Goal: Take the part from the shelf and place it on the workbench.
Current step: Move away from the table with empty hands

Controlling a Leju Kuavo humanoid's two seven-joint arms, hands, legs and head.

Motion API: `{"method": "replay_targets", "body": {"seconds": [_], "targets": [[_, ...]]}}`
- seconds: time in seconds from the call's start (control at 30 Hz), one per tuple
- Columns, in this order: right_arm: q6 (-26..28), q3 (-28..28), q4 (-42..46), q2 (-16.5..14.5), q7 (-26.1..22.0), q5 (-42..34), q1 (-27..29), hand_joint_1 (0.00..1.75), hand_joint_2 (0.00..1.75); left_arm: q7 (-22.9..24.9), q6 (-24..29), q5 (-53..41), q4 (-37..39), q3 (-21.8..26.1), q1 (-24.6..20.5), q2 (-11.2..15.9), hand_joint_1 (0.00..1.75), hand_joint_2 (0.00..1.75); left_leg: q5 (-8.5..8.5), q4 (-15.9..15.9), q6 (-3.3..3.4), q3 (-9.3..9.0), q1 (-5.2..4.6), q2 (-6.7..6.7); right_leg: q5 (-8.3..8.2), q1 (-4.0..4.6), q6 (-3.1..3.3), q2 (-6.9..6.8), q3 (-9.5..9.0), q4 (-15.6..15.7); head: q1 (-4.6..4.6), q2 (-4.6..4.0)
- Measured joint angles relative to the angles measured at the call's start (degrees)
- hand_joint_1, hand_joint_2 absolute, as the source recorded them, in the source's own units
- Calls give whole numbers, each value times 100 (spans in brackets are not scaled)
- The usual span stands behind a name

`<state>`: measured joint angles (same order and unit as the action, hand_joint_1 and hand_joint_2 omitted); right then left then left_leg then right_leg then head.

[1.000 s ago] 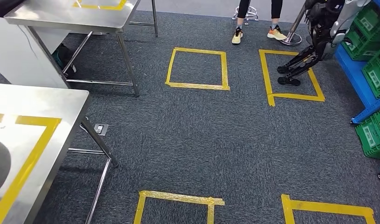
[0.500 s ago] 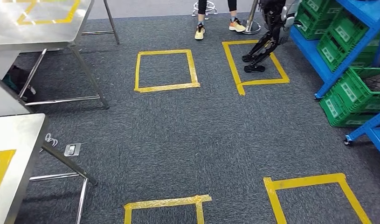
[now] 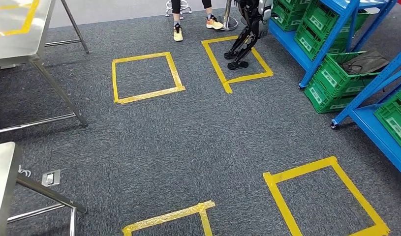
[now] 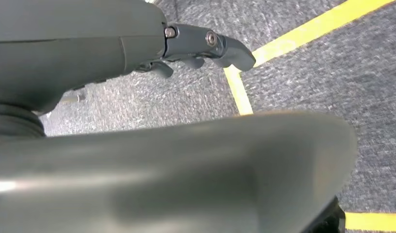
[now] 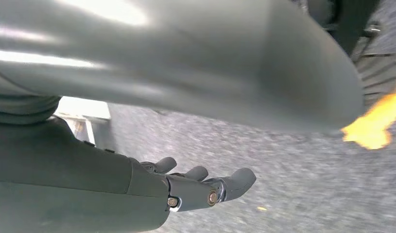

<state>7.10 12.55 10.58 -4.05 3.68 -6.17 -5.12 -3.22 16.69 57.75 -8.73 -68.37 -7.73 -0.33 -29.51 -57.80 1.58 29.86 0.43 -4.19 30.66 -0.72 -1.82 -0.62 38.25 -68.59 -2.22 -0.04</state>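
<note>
Here we see the blue shelf (image 3: 336, 29) with green bins (image 3: 331, 78) at upper right; left hand (image 4: 196, 46) and right hand (image 5: 196, 187) hang empty, fingers loosely apart; we cannot make out the part

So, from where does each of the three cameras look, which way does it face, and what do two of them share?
Head view: high on the robot, facing forward and down at the carpet, yellow tape squares, blue shelf with green crates; none of its own body.
Left wrist view: behind the left hand, facing down at the floor; the grey cover looms large.
Right wrist view: behind the right hand, facing the blurred floor.
Shared: all three show grey carpet and yellow tape; both wrist views show hands holding nothing.
</note>
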Motion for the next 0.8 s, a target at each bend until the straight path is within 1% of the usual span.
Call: {"method": "replay_targets", "body": {"seconds": [0.03,0.07,0.1,0.13,0.17,0.2,0.23,0.27,0.3,0.33,0.37,0.4,0.43,0.47,0.5,0.53,0.57,0.6,0.63,0.67,0.7,0.73,0.77,0.8], "targets": [[28,-9,0,-16,111,7,1,0,0,-4,43,-9,-1,0,-6,-5,0,0,-15,0,-13,-19,-12,-67,-140,39,56,-152,-221,410,-8,0],[57,-19,0,-38,230,8,-8,0,0,-18,86,-14,-2,0,-7,-10,0,0,-31,2,-35,-33,-16,-126,-232,81,105,-285,-396,737,-13,0],[82,-27,0,-62,340,3,-16,0,0,-31,125,-16,-3,0,-8,-18,0,0,-47,5,-62,-53,-15,-189,-266,121,148,-380,-493,935,-15,0],[92,-35,0,-86,425,-5,-21,0,0,-43,151,-5,-5,0,-8,-28,0,0,-59,15,-93,-73,-11,-253,-258,148,176,-397,-512,996,-16,0],[82,-40,0,-109,473,-15,-18,0,0,-50,168,22,-8,0,-14,-38,0,0,-67,33,-124,-101,-3,-315,-271,162,194,-325,-510,1023,-23,0],[51,-45,0,-136,496,-22,-9,0,0,-52,195,62,-10,1,-25,-49,0,0,-84,36,-153,-120,8,-330,-301,146,215,-250,-548,1074,-33,0],[2,-50,0,-161,495,-28,-6,0,0,-56,240,106,-12,1,-31,-59,0,0,-139,-14,-178,-111,15,-240,-338,126,240,-181,-607,1135,-29,0],[-61,-58,0,-196,465,-34,-6,0,0,-58,311,144,-13,2,-31,-63,0,0,-244,-174,-202,-48,22,-83,-381,104,268,-108,-663,1194,-17,0],[-127,-69,0,-235,414,-43,-9,0,0,-55,394,173,-13,2,-26,-65,0,0,-394,-455,-220,83,35,111,-416,82,290,-34,-713,1236,12,0],[-195,-79,0,-272,341,-52,-14,0,0,-35,474,193,-13,2,-16,-66,0,0,-562,-825,-236,259,41,273,-428,83,308,42,-720,1245,52,0],[-266,-89,0,-313,247,-64,-15,0,0,12,543,216,-12,3,-8,-66,0,0,-694,-1200,-250,456,47,353,-433,84,316,129,-713,1244,86,0],[-332,-95,0,-343,143,-75,-14,0,0,89,595,244,-12,4,-5,-65,0,0,-738,-1453,-259,608,52,385,-431,83,315,224,-713,1242,120,0],[-395,-98,0,-367,31,-83,-11,0,0,191,636,274,-12,5,-1,-63,0,0,-673,-1514,-263,678,56,397,-427,79,310,323,-718,1239,148,0],[-451,-101,0,-385,-84,-86,-8,0,0,312,663,304,-13,7,1,-58,0,0,-496,-1345,-265,643,64,418,-419,73,298,426,-728,1230,171,0],[-486,-104,0,-397,-178,-82,-6,0,0,427,670,327,-14,8,2,-52,0,0,-251,-991,-268,518,79,478,-406,64,278,522,-737,1213,195,0],[-500,-110,0,-408,-244,-72,-4,0,0,527,649,345,-15,9,8,-46,0,0,-62,-607,-272,364,103,619,-387,59,249,606,-730,1187,216,0],[-491,-117,0,-416,-280,-60,-11,0,0,599,607,365,-19,11,10,-42,0,0,57,-279,-270,234,124,769,-364,55,211,682,-710,1146,230,0],[-452,-125,0,-419,-267,-49,-17,0,0,629,543,385,-26,13,12,-42,0,0,96,-83,-261,141,132,883,-351,47,168,747,-676,1115,238,0],[-403,-131,0,-417,-226,-42,-19,0,0,630,474,404,-33,17,12,-43,0,0,72,-17,-239,94,128,943,-349,36,123,813,-614,1099,243,0],[-353,-135,-1,-411,-173,-38,-17,0,0,609,415,422,-42,23,7,-47,0,0,69,6,-207,70,112,902,-357,20,78,883,-566,1094,239,0],[-313,-137,-2,-399,-113,-37,-8,0,0,582,366,434,-51,33,6,-56,0,0,82,18,-169,44,108,824,-364,3,40,930,-529,1094,232,0],[-292,-138,-3,-389,-75,-37,0,0,0,565,337,441,-58,43,5,-67,0,0,93,38,-130,28,108,746,-336,3,13,874,-483,1044,220,0],[-283,-139,-4,-380,-52,-37,1,0,0,555,321,447,-66,52,8,-78,0,0,101,61,-89,16,108,655,-245,11,-6,732,-410,886,182,0],[-279,-142,-4,-373,-37,-37,-4,0,0,551,312,449,-73,58,15,-88,0,0,102,77,-55,11,103,557,-91,20,-17,538,-274,605,140,0]]}}
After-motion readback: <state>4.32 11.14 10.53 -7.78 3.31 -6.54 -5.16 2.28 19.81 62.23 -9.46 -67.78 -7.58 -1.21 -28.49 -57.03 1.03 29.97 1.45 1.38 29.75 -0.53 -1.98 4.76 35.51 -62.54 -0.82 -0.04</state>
